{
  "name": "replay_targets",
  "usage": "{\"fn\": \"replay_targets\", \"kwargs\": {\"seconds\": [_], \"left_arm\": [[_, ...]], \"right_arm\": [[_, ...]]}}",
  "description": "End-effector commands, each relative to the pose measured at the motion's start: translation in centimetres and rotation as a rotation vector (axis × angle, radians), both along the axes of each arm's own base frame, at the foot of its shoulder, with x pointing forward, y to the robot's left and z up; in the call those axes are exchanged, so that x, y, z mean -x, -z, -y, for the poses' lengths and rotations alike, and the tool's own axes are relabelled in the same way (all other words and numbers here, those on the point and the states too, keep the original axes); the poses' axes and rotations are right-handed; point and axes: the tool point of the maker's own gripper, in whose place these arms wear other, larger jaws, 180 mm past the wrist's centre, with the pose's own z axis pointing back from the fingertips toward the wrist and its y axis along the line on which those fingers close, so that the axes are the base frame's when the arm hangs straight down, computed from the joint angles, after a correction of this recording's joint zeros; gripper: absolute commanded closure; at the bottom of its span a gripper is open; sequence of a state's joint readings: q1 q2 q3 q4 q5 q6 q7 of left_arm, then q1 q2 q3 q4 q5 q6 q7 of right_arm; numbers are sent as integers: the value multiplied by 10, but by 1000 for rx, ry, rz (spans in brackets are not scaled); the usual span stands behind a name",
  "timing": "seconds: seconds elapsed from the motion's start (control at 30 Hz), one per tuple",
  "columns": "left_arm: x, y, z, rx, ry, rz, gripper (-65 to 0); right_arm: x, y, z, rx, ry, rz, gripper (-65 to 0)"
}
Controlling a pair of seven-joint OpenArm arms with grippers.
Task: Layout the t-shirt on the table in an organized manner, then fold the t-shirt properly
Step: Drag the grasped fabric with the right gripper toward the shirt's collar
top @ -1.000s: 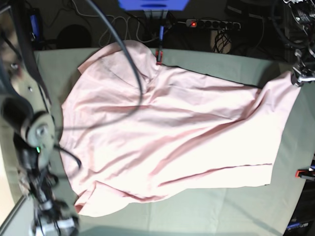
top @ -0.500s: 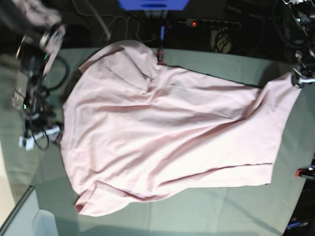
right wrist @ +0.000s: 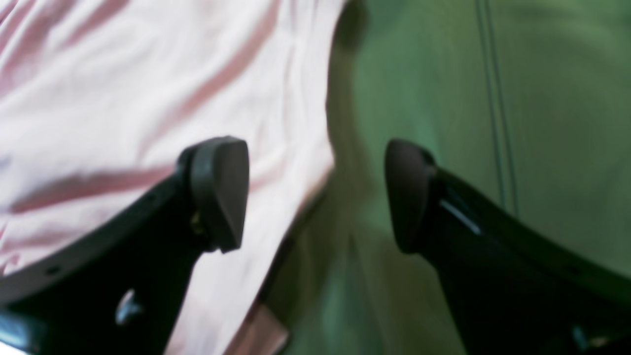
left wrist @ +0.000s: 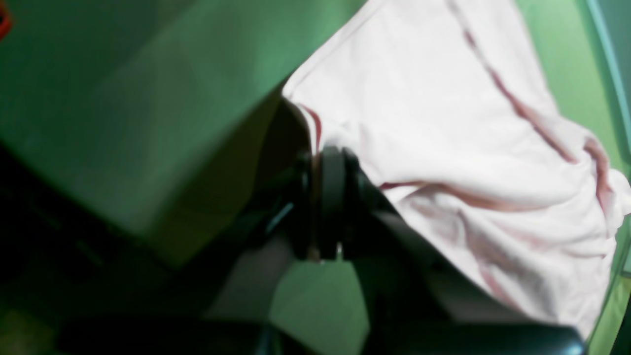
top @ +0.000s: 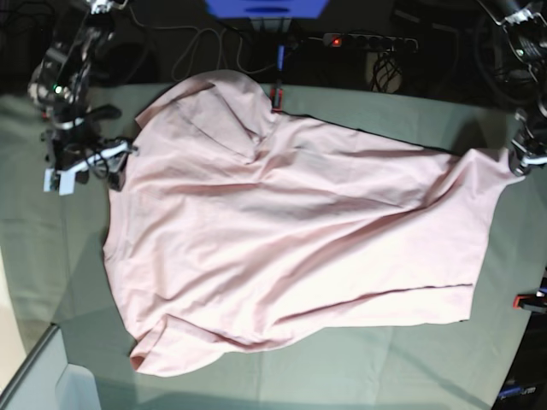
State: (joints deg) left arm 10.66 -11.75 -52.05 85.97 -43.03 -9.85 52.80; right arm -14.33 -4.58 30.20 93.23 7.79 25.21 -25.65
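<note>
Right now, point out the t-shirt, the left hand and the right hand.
t-shirt (top: 291, 248): base view, middle of the plain pink body.
left hand (left wrist: 328, 202): left wrist view, shut tips pinching the shirt's edge.
right hand (right wrist: 315, 195): right wrist view, gap between open tips.

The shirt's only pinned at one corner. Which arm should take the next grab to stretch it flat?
Right, probably. The right gripper is open, straddling the t-shirt edge. The left gripper is shut on the far corner.

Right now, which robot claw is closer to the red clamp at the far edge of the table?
The right claw. It hovers open at the t-shirt's edge, nearer the red clamp. The left claw is shut on the shirt's opposite corner, farther away.
</note>
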Motion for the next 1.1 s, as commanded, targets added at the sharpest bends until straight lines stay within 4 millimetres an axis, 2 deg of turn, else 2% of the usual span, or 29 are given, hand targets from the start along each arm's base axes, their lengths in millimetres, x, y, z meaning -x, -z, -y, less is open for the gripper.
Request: {"fn": "replay_targets", "kwargs": {"seconds": [0.0, 0.13, 0.23, 0.37, 0.43, 0.5, 0.63, 0.7, 0.87, 0.97, 1.07], "left_arm": [[-6, -13, -7, -25, 0, 36, -1], [-12, -17, -7, -24, -1, 54, -1], [-13, -17, -7, -23, -1, 56, -1], [-13, -17, -7, -24, -1, 55, -1], [-13, -17, -7, -22, -1, 55, -1], [-12, -16, -7, -21, -1, 53, -1], [-12, -17, -7, -21, -1, 55, -1], [-13, -17, -7, -20, -1, 56, -1], [-15, -19, -7, -21, -5, 67, -1], [-25, -26, -7, -23, -4, 92, -1], [-27, -28, -7, -23, -3, 99, -1]], "right_arm": [[0, -5, -6, -10, -19, 23, -403], [12, 4, -27, -45, -101, 1, -400], [16, 20, -27, -70, -93, -35, -400], [5, 33, -21, -86, -97, -55, -397], [1, 39, -18, -92, -100, -69, -369], [-4, 43, -18, -103, -101, -72, -280], [-23, 32, -9, -80, -105, -35, 0], [-32, 25, -7, -76, -104, -13, 0], [-71, 0, 7, -41, -117, 62, 0], [-97, -14, 23, -21, -116, 97, 0], [-121, -22, 35, -25, -110, 112, 0]]}}
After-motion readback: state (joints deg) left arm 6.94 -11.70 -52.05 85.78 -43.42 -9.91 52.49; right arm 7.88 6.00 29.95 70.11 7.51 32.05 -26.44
